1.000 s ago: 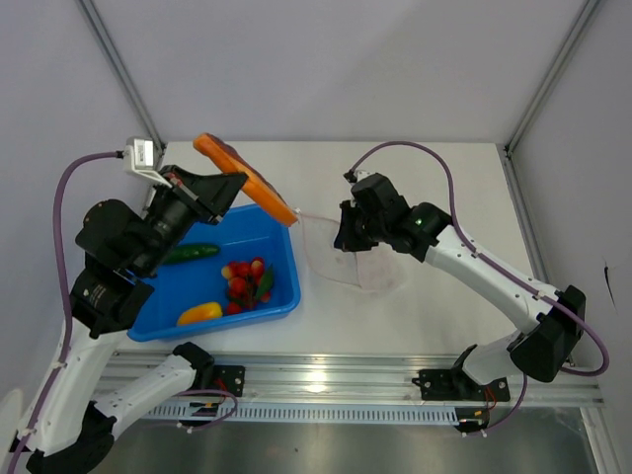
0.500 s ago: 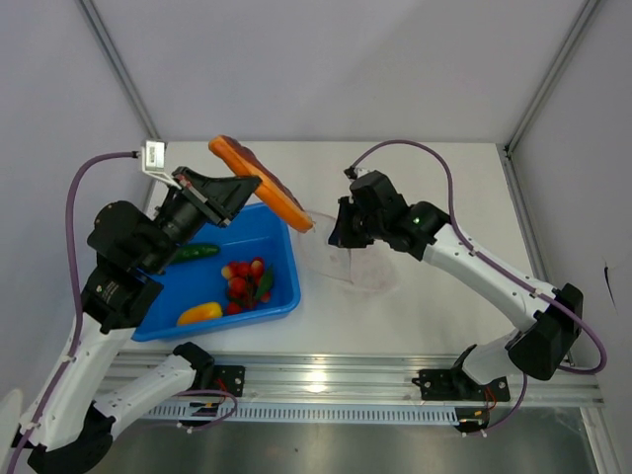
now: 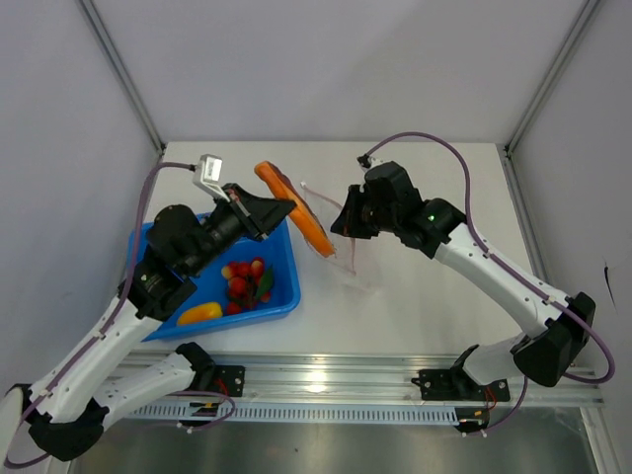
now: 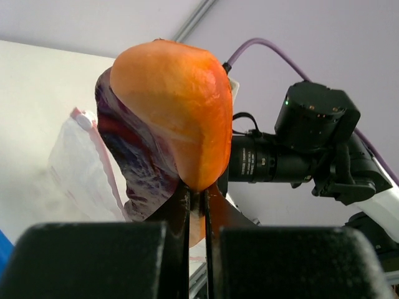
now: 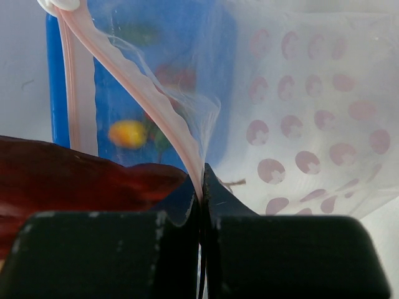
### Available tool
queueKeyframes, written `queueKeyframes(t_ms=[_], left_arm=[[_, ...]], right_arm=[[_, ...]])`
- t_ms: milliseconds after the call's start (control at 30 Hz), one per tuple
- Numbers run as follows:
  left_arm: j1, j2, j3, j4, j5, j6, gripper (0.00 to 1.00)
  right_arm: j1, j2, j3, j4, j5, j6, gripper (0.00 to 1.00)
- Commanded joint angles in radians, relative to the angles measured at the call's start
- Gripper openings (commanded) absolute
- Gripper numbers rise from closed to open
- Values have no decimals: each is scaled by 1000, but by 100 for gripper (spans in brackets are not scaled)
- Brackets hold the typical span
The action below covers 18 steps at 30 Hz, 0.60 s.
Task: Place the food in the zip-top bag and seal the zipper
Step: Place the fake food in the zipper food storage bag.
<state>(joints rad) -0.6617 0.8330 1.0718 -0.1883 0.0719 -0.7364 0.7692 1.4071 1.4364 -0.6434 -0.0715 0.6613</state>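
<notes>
Left arm: the left gripper [image 3: 279, 211] is clenched on the lower edge of the orange-red wedge slice [image 3: 299, 219]. It holds the slice up above the table [image 3: 425, 296], just right of the far right corner of the blue tray [image 3: 283, 308].
Held food: the wedge slice stands on edge and tilts. In the left wrist view its rounded orange rind is uppermost and its dark red flesh side is turned toward the bag. Its near end lies just beside the bag's mouth; whether it touches the plastic cannot be told.
Right arm: the right gripper [image 3: 348, 225] has its fingers pinched tight on one lip of the zipper [image 5: 149, 93].
Bag: the zip-top bag [image 3: 354, 267] hangs lifted from that pinch, right of the tray. Its mouth is unsealed and faces left toward the wedge.
Zipper line: the pink strip runs from the right fingers up and away to a pale tab at its end.
Food in tray: the cherry tomatoes [image 3: 243, 281] and the yellow-orange piece [image 3: 199, 313] lie in the tray's near right part, near each other but apart.
</notes>
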Motion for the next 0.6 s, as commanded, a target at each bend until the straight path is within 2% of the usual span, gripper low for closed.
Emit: queueKeyframes(t_ms=[0,200,367,567], left_arm=[[-62,0,-22,111,-64,46,1],[-156,32,-46,141,-153,117,1],[-239,90,0,122,-236,192,1],[-289,126,13,87,-303,189,0]], right_arm=[[-10,-34,33,40,-22,21,0],[-15,-34,39,56,-51,35,0],[-16,-37,35,54,-48,34,0],[-21,-42,36,50,-37,29,0]])
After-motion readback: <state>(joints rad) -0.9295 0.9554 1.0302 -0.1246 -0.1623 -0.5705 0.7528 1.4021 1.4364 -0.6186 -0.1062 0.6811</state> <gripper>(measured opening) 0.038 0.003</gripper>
